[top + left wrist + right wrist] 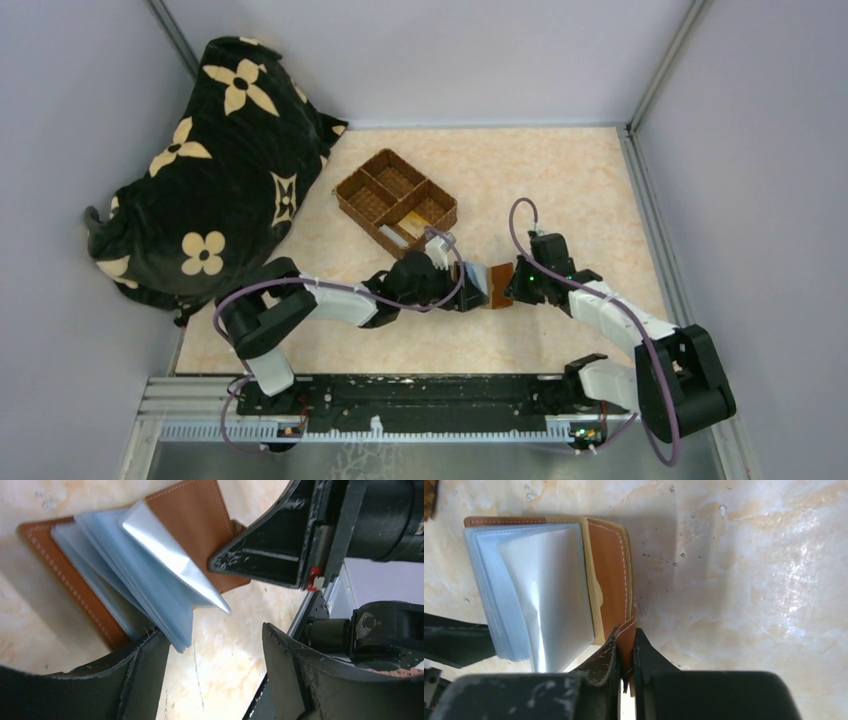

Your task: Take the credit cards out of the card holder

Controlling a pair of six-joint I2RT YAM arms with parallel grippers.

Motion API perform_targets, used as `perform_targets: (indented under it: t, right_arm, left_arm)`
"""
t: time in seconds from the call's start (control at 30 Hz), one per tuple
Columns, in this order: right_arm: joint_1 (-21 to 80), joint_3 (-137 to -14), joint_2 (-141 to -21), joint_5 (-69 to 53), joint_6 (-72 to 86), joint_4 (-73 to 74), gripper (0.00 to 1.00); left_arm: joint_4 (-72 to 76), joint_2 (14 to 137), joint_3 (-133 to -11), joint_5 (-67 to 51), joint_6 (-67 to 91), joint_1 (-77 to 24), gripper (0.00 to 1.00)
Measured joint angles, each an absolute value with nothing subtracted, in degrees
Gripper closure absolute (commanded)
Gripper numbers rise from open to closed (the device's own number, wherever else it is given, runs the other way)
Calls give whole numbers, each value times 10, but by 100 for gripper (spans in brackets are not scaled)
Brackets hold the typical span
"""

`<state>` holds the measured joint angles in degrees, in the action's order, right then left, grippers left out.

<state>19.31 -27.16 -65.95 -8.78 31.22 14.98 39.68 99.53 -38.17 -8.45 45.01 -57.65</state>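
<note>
The card holder [487,285] lies open on the table between my two grippers, its reddish-brown cover [611,570] flat and its grey-blue clear sleeves [514,590] fanned upward. One silvery leaf [170,560] stands up; I cannot tell whether it holds a card. A gold-tan card edge [593,580] shows between the sleeves and the cover. My right gripper [626,636] is shut on the cover's near edge. My left gripper [214,630] is open, its left finger [145,660] against the sleeves' free edges. A whitish card [393,236] and a tan card [427,211] lie in the basket.
A woven brown three-compartment basket [372,185] stands just behind the left gripper. A black flower-patterned cushion [220,170] fills the back left corner. Grey walls close off the left, back and right sides of the marbled table [560,190].
</note>
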Motion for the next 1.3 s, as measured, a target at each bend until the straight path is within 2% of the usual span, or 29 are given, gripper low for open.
perform_targets:
  t: [0.27, 0.3, 0.33, 0.4, 0.43, 0.47, 0.53, 0.83, 1.03, 1.1, 1.23, 1.3]
  right_arm:
    - [193, -271, -663, -88, 313, 146, 100]
    - [193, -271, -663, -88, 313, 145, 95]
    - [193, -271, -664, -87, 313, 145, 86]
    - [193, -271, -664, -89, 312, 145, 60]
    - [193, -271, -664, -88, 312, 144, 51]
    - [193, -271, -664, -88, 309, 145, 44]
    - [193, -271, -663, -83, 304, 149, 40]
    - [190, -274, -581, -41, 294, 226, 39]
    - [190, -296, -533, -22, 300, 261, 46]
    - [190, -306, -516, -22, 307, 256, 51]
    - [190, -316, -487, -23, 326, 235, 77]
    - [190, -318, -487, -27, 331, 227, 83]
  left_arm:
    - [351, 1030, -485, -87, 406, -576, 26]
    - [349, 1036, -495, -89, 404, -576, 26]
    - [347, 1043, -503, -92, 402, -576, 26]
    - [343, 1055, -513, -98, 400, -576, 26]
    - [342, 1063, -518, -102, 400, -576, 26]
    - [341, 1069, -521, -104, 400, -576, 26]
    - [339, 1083, -523, -109, 401, -576, 26]
    - [379, 1123, -521, -124, 432, -570, 26]
    - [391, 1127, -519, -125, 440, -569, 27]
    - [396, 1127, -514, -128, 441, -572, 27]
    - [416, 1127, -497, -136, 441, -575, 26]
    - [429, 1127, -489, -144, 441, -575, 27]
